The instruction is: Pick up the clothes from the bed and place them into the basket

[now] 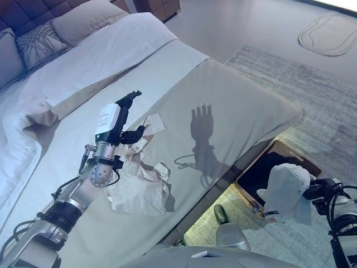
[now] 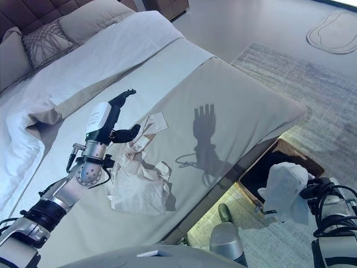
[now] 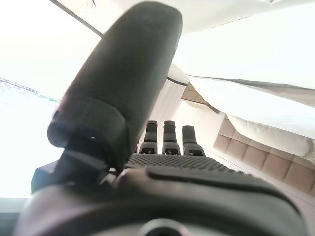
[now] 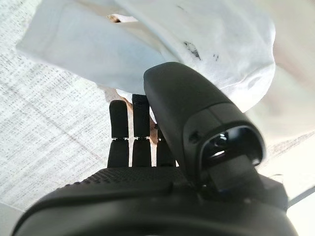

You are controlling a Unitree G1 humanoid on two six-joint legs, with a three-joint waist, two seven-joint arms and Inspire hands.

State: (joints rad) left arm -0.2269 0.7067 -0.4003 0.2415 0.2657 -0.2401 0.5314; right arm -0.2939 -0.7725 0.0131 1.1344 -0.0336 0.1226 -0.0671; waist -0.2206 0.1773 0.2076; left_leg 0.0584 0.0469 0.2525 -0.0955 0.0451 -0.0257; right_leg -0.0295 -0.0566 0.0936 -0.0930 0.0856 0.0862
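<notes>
A crumpled white garment [image 1: 139, 187] lies on the grey bed sheet [image 1: 223, 106] near the bed's near side. My left hand [image 1: 111, 125] is raised over it, open with fingers [image 3: 167, 137] pointing forward and its thumb close to the cloth's upper folds. My right hand [image 4: 147, 187] is down beside the bed at the lower right, its fingers and thumb closed on a second white garment [image 1: 287, 190] that hangs from it and hides only the fingertips in the eye views. That garment is just at the near edge of the dark basket [image 1: 304, 161] with a brown rim on the floor.
A white duvet [image 1: 83, 67] is bunched toward the bed's head, with pillows [image 1: 39, 42] against the headboard. A grey rug [image 1: 318, 95] lies beyond the basket, and wooden furniture [image 1: 162, 6] stands at the far wall.
</notes>
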